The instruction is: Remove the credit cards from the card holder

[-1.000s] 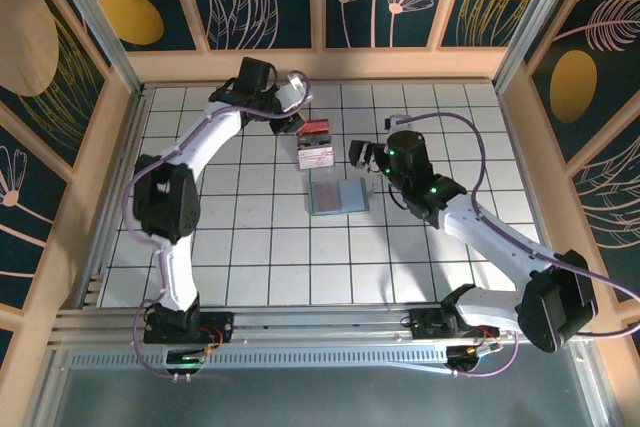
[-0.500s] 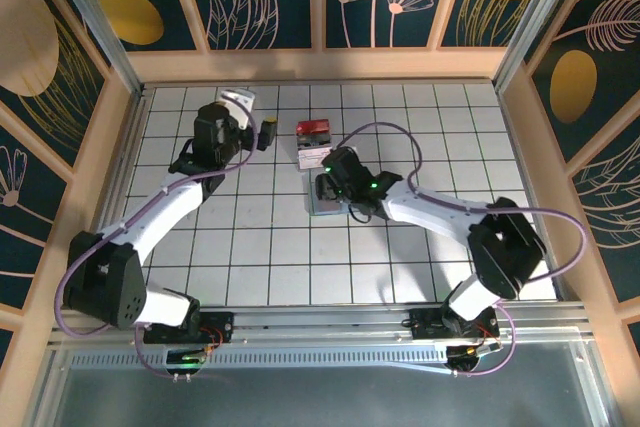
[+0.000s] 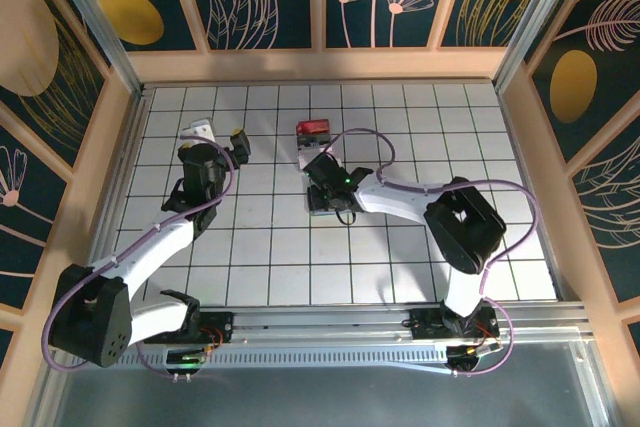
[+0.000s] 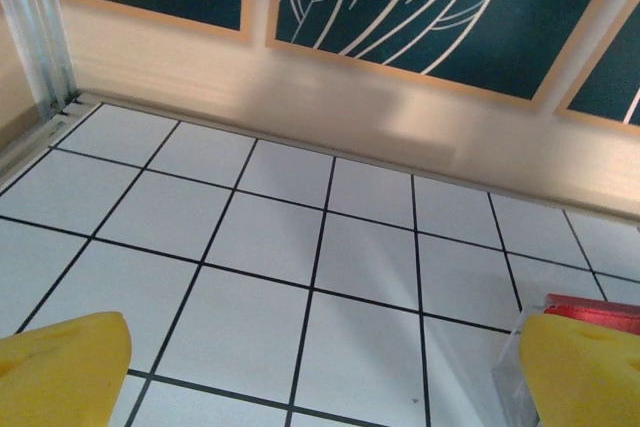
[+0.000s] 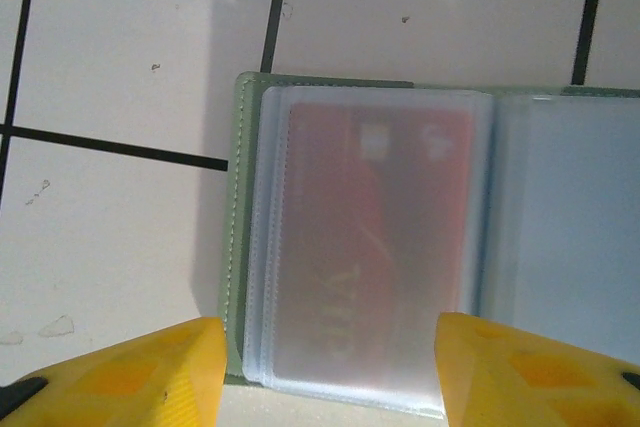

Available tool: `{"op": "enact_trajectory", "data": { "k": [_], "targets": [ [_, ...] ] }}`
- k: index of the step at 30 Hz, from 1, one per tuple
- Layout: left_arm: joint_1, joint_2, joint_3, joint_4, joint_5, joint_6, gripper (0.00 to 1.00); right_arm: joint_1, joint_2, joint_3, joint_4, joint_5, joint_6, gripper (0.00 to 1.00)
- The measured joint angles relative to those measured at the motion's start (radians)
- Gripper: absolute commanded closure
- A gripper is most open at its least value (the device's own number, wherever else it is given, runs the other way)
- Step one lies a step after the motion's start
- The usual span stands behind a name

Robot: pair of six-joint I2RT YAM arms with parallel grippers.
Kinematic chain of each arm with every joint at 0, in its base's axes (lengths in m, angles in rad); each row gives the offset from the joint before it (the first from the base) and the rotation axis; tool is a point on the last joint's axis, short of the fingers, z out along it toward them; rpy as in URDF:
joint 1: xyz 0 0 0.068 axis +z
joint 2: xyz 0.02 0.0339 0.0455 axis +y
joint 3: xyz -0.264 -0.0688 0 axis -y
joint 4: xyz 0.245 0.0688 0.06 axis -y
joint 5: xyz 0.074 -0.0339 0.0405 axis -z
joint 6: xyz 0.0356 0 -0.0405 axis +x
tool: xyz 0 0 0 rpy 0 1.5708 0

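Grey-green and lying open flat on the white tiled table (image 3: 400,247), the card holder (image 5: 237,237) was seen near the table's middle, most of it covered from above by the right gripper (image 3: 322,190). In the right wrist view the holder's left page was shown as a frosted plastic sleeve (image 5: 262,247), and a red credit card (image 5: 375,237) was seen inside it, not yet taken out. The right page looked pale blue-grey, and what it held could not be told. The right gripper's yellow fingertips (image 5: 130,379) were held parted, one over the bare tile just left of the holder's edge and the other over the fold at its middle, so that the sleeve with the card lay between them. Nothing was pinched, and whether the tips touched the holder could not be told. Farther back and well to the left, the left gripper (image 3: 220,137) was held spread wide above bare tiles, with nothing between its yellow pads (image 4: 60,372). Just beyond the holder a small clear box with a red top (image 3: 313,130) was placed, its red edge being caught at the right of the left wrist view. At the far end the table was closed by a pale wooden wall (image 4: 330,107) with dark leaf-patterned panels
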Motion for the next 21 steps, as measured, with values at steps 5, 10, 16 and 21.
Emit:
{"op": "enact_trajectory", "data": {
  "k": [5, 10, 16, 21],
  "targets": [
    [0.0, 0.0, -0.006, 0.028, -0.003, -0.044, 0.01, 0.0, 0.029, 0.01, -0.003, -0.002, -0.004, 0.33],
    [0.0, 0.005, -0.008, 0.04, 0.004, -0.066, 0.01, 0.0, 0.056, 0.023, -0.01, 0.008, -0.003, 0.3],
    [0.0, 0.026, -0.008, 0.04, 0.018, -0.074, 0.01, -0.005, 0.084, 0.03, -0.011, 0.01, -0.004, 0.3],
    [0.0, 0.041, -0.008, 0.04, 0.036, -0.074, 0.01, -0.01, 0.088, 0.03, -0.01, 0.006, -0.01, 0.36]
  ]
}}
